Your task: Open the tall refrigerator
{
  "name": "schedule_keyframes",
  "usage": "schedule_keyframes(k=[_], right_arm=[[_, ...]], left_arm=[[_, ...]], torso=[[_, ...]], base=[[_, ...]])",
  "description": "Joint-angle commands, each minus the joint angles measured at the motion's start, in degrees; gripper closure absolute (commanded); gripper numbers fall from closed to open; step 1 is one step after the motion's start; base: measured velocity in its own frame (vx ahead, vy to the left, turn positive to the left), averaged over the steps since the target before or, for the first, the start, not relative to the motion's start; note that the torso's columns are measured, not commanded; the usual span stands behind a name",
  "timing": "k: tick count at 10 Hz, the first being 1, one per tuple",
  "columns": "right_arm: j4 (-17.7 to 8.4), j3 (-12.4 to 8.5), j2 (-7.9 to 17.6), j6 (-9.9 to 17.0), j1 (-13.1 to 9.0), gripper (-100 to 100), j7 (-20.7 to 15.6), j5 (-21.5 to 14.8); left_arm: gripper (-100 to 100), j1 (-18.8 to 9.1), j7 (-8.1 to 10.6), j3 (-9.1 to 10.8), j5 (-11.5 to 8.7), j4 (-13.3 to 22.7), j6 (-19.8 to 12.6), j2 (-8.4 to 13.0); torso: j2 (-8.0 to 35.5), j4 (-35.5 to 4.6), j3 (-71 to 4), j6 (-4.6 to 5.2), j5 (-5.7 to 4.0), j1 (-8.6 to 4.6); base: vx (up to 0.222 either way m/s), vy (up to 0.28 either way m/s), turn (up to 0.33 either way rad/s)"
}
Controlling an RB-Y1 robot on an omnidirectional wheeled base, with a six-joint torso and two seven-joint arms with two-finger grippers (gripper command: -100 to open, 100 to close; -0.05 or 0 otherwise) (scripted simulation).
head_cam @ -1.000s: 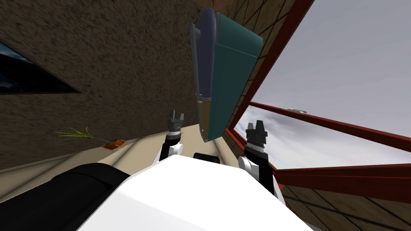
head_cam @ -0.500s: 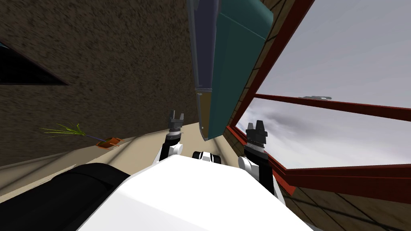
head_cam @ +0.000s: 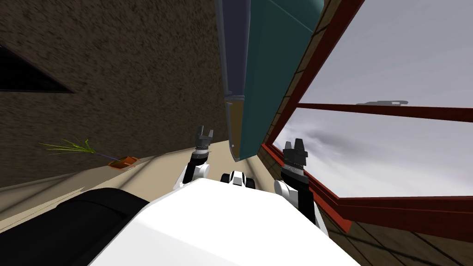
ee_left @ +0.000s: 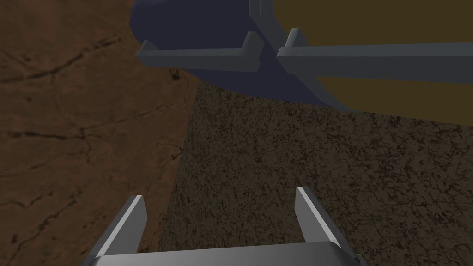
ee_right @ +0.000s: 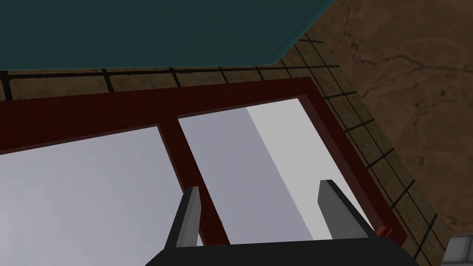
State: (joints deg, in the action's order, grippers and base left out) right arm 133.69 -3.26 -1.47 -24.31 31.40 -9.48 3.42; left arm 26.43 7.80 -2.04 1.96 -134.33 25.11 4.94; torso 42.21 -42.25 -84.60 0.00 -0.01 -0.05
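The tall refrigerator (head_cam: 263,69) stands ahead against the wall, with a teal side, a dark navy door (head_cam: 235,51) and a brown door (head_cam: 234,127) below it. In the left wrist view two grey bar handles (ee_left: 198,55) (ee_left: 369,57) run along the navy door (ee_left: 194,23) and the brown door (ee_left: 379,18), well beyond my fingers. My left gripper (head_cam: 204,132) (ee_left: 219,214) is open and empty, raised just left of the brown door. My right gripper (head_cam: 294,144) (ee_right: 258,210) is open and empty, right of the refrigerator, facing the window; the teal side (ee_right: 138,32) shows above it.
A large window with a red frame (head_cam: 323,107) fills the right side, close to my right arm. A dark rough wall (head_cam: 138,83) runs behind the refrigerator. A small plant in an orange pot (head_cam: 122,161) sits on the floor by that wall, to the left.
I have moved closer: the refrigerator has grown and its top has run out of the head view. The plant has slid left. Both arms keep their pose.
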Motion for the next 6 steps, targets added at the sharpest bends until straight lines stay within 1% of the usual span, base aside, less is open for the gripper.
schedule_keyframes(k=[1,6], right_arm=[[0.0,0.0,0.0,0.0,0.0,0,0.0,0.0],[0.0,0.0,0.0,0.0,0.0,0,0.0,0.0]], left_arm=[[-100,-3.48,-1.01,1.42,0.15,0.26,-3.62,1.88],[-100,-12.08,-3.82,4.63,0.81,0.69,-11.95,4.33]], torso=[[0.03,-0.02,0.01,0.0,0.0,0.0],[0.04,-0.03,0.0,0.0,0.01,0.04]], base=[[0.046,-0.05,0.048],[0.057,-0.063,0.061]])
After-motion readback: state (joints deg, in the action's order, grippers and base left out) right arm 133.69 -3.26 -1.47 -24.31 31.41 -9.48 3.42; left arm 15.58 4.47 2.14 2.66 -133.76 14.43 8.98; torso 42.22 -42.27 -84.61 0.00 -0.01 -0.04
